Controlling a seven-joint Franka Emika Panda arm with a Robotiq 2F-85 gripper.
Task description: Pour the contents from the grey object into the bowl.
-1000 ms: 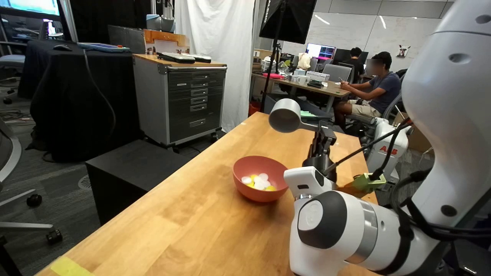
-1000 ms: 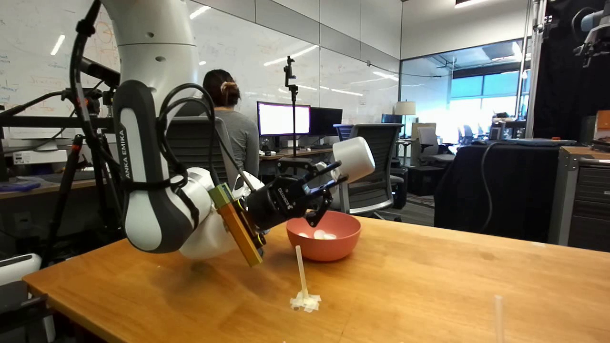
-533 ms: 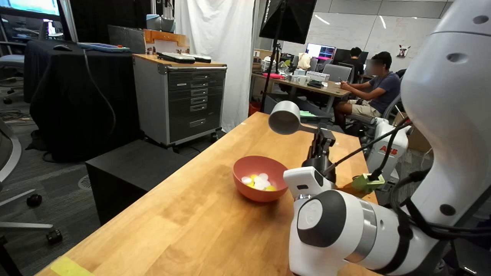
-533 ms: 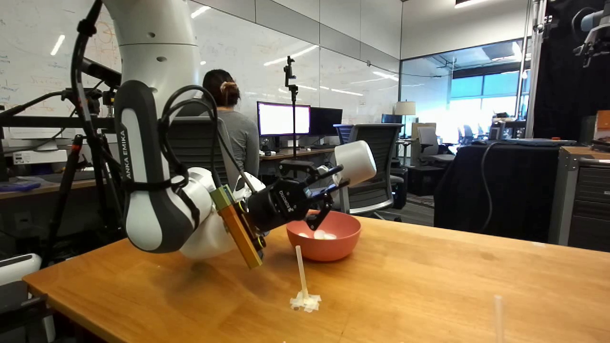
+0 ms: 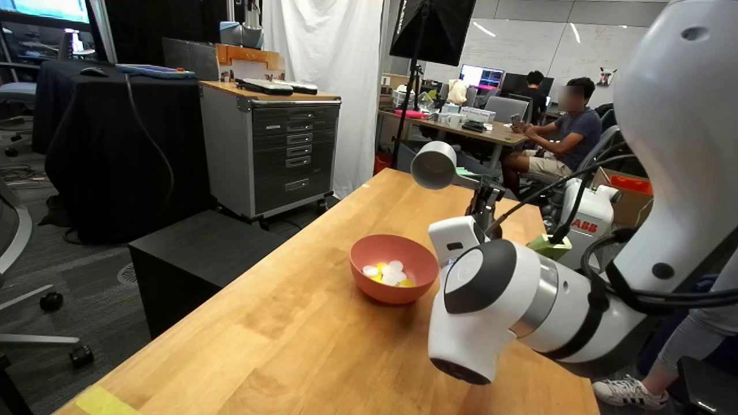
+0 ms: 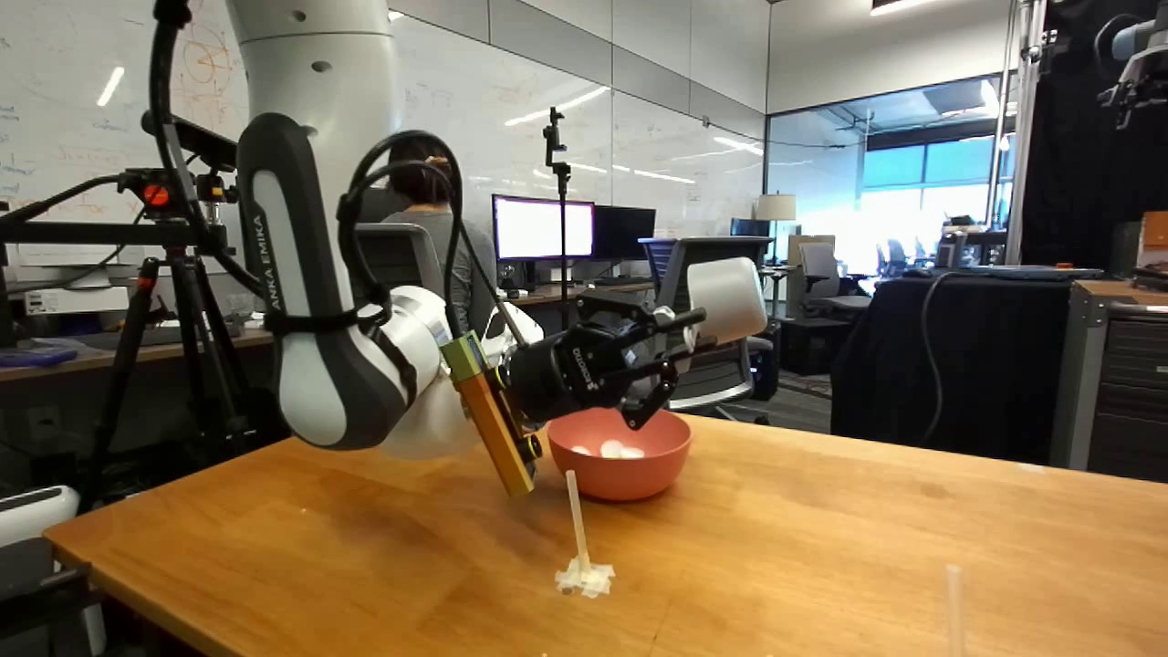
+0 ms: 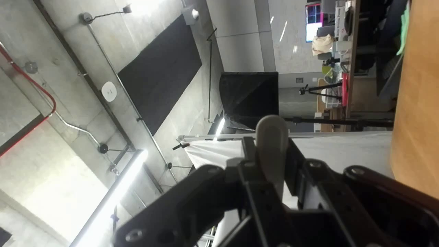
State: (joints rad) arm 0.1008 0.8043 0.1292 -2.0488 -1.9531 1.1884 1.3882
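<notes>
Pour looks done

The hand [image 6: 693, 334] grips the cup [image 5: 433, 165] by its handle [image 7: 272, 133], aloft, tipped sideways, nothing visible inside. The pieces [image 5: 392, 276] lie in the bowl [image 6: 623, 479] on the counter [image 5: 311, 323], in from its edges. Next, likely: stand the cup beside the bowl.

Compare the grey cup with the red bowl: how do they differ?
The grey cup is smaller than the red bowl. The cup is tipped sideways, held aloft by the gripper; the bowl stands upright on the table. White and yellow pieces lie in the bowl; none show in the cup's visible interior. Both are round and open-mouthed.
</notes>
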